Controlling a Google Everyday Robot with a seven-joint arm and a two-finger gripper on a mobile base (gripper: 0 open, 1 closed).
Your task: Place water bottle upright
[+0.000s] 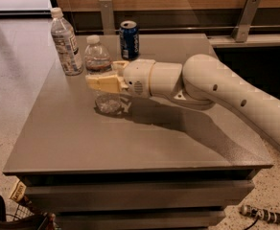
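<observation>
Counted on the one grey flat worktop [130, 143]: two clear plastic bottles, namely one small clear ribbed plastic water bottle [98, 56] with white cap, centre-left, and one taller smooth clear plastic bottle [65, 44], upper left. One blue metal soda can [129, 40], upper centre. One cream two-finger gripper [106, 75], centre-left of the frame, jaws clasping the small bottle.

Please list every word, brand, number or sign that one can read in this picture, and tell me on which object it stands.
None can be read with certainty.
Taller bottle: printed label, too blurred to read.
Blue can: white marking, too blurred to read.
Water bottle, standing at the gripper: narrow label band, too small to read.
Tag at the bottom left: unreadable.
</observation>
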